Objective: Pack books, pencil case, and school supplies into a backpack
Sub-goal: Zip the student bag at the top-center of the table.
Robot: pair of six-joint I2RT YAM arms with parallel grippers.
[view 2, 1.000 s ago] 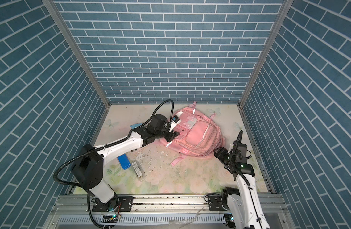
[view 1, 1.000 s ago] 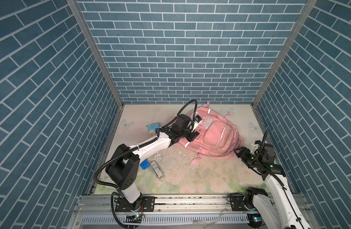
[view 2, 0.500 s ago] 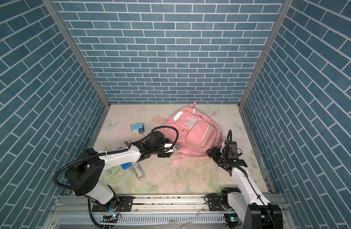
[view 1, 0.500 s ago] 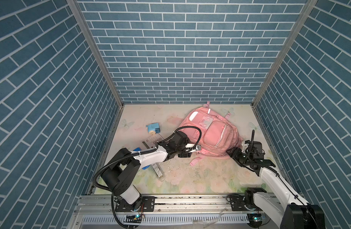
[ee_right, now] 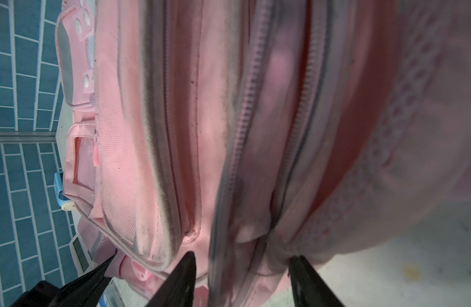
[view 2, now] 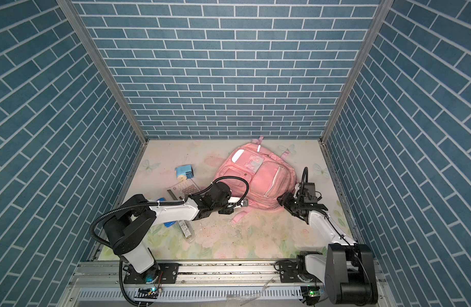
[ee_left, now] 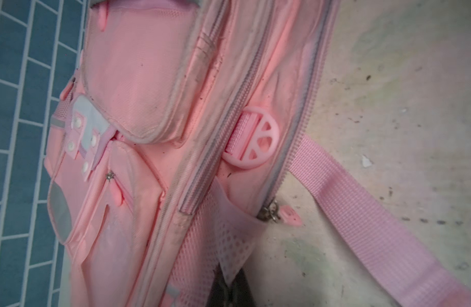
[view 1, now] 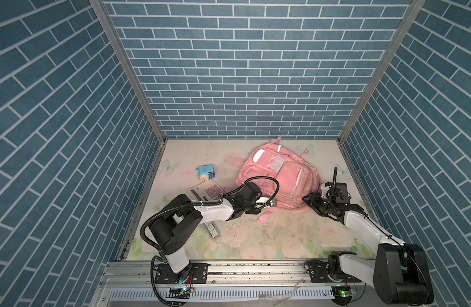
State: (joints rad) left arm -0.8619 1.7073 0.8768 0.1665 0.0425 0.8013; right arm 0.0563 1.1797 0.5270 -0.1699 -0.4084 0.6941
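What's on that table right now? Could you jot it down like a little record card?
backpack: pink, lying on the floral table, front up
pencil sharpener: light blue, on the table, apart from the backpack
calculator: white, on the table near the sharpener
left hand: shut, at the backpack's near edge by its mesh pocket
right hand: open, astride a zipper fold of the backpack
book: not in sight

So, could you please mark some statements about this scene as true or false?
1. The pale pink fabric backpack lies on the table, front pockets up. True.
2. The light blue boxy pencil sharpener is inside the backpack. False: it stands on the table, apart from it.
3. The white calculator with grey keys lies on the table. True.
4. The right gripper hangs high above the table. False: it is low at the backpack's edge, fabric between its jaws.
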